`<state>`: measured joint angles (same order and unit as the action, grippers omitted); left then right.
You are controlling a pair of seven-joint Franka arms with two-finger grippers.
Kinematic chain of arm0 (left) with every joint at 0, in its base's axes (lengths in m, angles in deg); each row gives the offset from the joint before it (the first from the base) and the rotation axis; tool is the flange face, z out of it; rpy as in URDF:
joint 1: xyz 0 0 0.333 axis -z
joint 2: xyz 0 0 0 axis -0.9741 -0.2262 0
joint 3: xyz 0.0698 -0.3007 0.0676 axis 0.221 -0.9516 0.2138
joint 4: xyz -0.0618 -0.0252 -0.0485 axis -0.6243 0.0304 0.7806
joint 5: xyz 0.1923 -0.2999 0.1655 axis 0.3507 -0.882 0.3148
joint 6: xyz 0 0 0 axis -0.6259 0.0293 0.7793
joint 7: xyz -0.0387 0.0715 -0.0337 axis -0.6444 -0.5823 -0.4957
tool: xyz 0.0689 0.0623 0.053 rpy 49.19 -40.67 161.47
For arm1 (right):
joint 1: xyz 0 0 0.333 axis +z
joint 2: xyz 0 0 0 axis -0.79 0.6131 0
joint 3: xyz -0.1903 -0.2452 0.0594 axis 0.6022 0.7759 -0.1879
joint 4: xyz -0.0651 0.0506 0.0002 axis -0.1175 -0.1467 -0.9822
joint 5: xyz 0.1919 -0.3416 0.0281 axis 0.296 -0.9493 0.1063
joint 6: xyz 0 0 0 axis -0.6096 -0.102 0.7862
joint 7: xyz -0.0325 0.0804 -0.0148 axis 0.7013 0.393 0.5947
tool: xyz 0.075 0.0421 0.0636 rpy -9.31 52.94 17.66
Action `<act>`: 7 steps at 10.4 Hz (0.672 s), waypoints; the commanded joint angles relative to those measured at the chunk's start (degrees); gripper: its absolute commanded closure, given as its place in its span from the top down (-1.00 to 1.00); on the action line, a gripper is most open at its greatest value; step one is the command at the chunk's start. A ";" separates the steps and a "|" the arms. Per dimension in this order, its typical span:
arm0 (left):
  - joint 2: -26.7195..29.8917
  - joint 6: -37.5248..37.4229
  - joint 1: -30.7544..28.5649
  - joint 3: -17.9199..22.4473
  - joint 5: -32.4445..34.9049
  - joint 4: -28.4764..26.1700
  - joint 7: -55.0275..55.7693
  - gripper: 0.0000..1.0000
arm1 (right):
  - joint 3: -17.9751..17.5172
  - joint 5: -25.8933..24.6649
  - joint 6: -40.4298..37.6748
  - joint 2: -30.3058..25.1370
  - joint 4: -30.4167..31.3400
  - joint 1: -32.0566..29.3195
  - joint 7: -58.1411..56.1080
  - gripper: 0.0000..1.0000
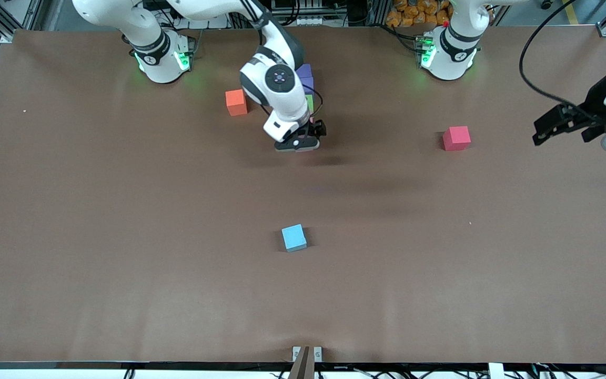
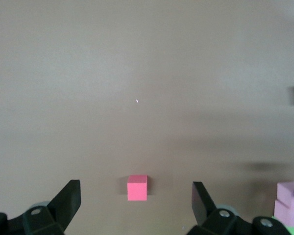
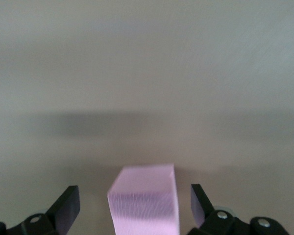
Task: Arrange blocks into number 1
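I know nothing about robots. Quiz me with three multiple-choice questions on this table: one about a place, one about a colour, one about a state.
1. Which small matte cube lies nearest the front camera? A the red cube; B the light-blue cube; C the orange cube.
2. The cube between the right claw's fingers is: A pink; B green; C purple.
3. The left claw, waiting above the table's left-arm end, is: A gripping a cube; B shut, empty; C open, empty.
Answers: 1 B, it sits lowest in the front view. 2 A, the right wrist view shows pink between spread fingers. 3 C, its fingers stand wide apart, holding nothing.
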<state>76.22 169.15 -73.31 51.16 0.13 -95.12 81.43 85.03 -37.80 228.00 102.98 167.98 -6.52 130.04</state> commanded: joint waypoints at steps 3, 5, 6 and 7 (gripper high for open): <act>-0.50 -7.06 0.86 0.21 -0.87 4.62 -5.36 1.00 | -0.82 -10.02 -13.97 -10.63 -6.56 -19.08 -3.37 1.00; -0.50 -7.17 0.16 0.47 -0.79 4.81 -7.14 1.00 | -0.82 -12.09 -30.51 -10.11 -18.16 -27.33 -10.22 1.00; -0.50 -7.16 0.07 0.56 -0.87 5.24 -6.88 1.00 | -0.82 -11.65 -34.49 -10.10 -21.35 -30.51 -14.08 1.00; -0.50 -7.16 0.07 0.39 -0.96 5.33 -6.53 1.00 | -0.82 -11.56 -38.10 -10.28 -23.55 -33.41 -16.03 1.00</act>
<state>76.11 163.28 -72.97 51.47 0.12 -91.38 76.13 85.29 -48.70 194.50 91.64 148.63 -36.38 116.48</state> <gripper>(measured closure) 0.000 0.000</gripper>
